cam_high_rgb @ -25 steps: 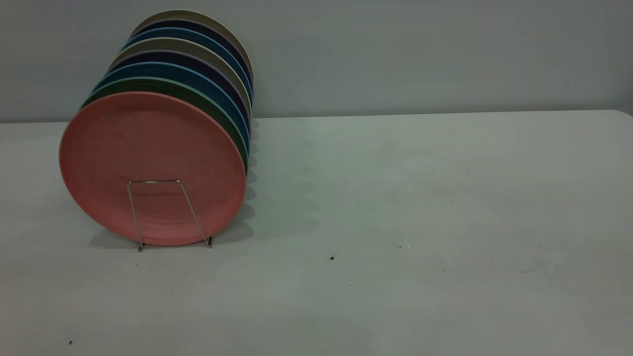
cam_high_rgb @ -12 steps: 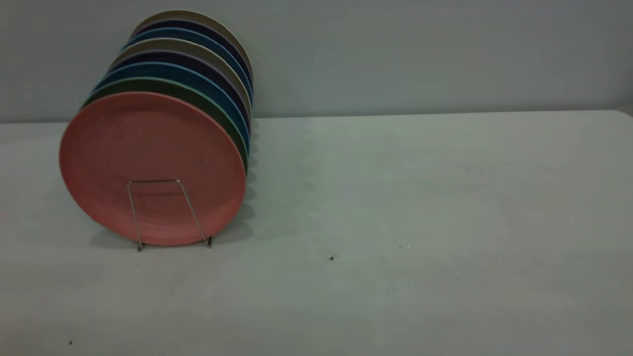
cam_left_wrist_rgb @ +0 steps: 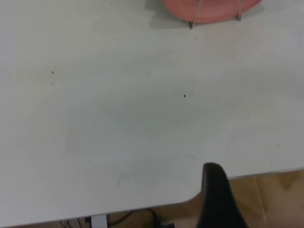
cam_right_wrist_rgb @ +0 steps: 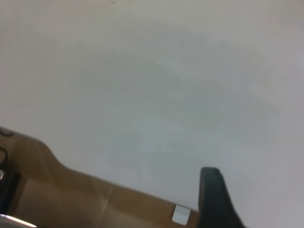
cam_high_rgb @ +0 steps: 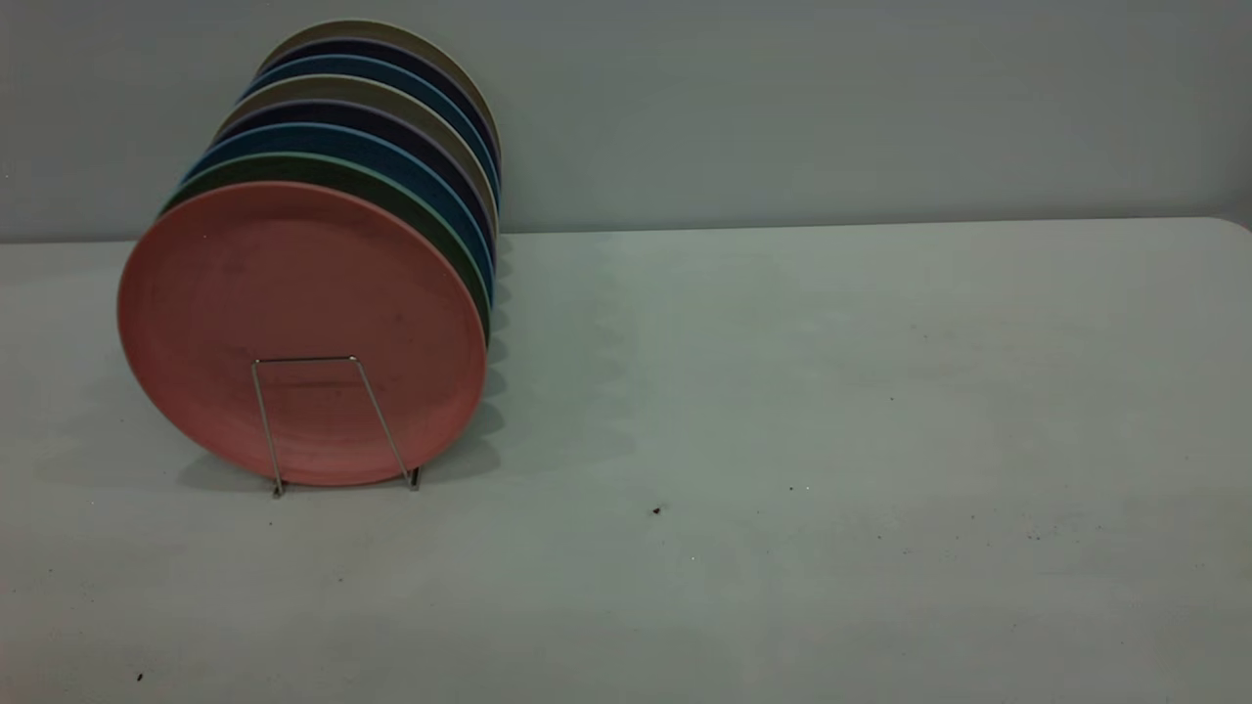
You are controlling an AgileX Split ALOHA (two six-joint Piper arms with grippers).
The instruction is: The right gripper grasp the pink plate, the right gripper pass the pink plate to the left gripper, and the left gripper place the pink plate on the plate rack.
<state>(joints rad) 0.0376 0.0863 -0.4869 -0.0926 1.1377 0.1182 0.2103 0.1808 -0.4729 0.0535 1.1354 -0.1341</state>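
The pink plate [cam_high_rgb: 293, 293] stands upright at the front of the plate rack [cam_high_rgb: 262, 411], at the table's left in the exterior view. A silver wire loop of the rack crosses its lower face. Its bottom edge [cam_left_wrist_rgb: 209, 9] and the rack's wire feet [cam_left_wrist_rgb: 191, 23] show far off in the left wrist view. Neither gripper shows in the exterior view. Part of my left gripper [cam_left_wrist_rgb: 216, 199] shows as a black wedge over the table's near edge, far from the plate. Part of my right gripper [cam_right_wrist_rgb: 211, 199] shows over the table's edge, with nothing near it.
Behind the pink plate stand a teal-green plate [cam_high_rgb: 411, 210], dark blue plates [cam_high_rgb: 440, 186] and beige ones [cam_high_rgb: 460, 73], all upright in the rack. The grey table [cam_high_rgb: 831, 391] stretches to the right. A wall lies behind. Brown floor [cam_left_wrist_rgb: 275, 194] shows past the table edge.
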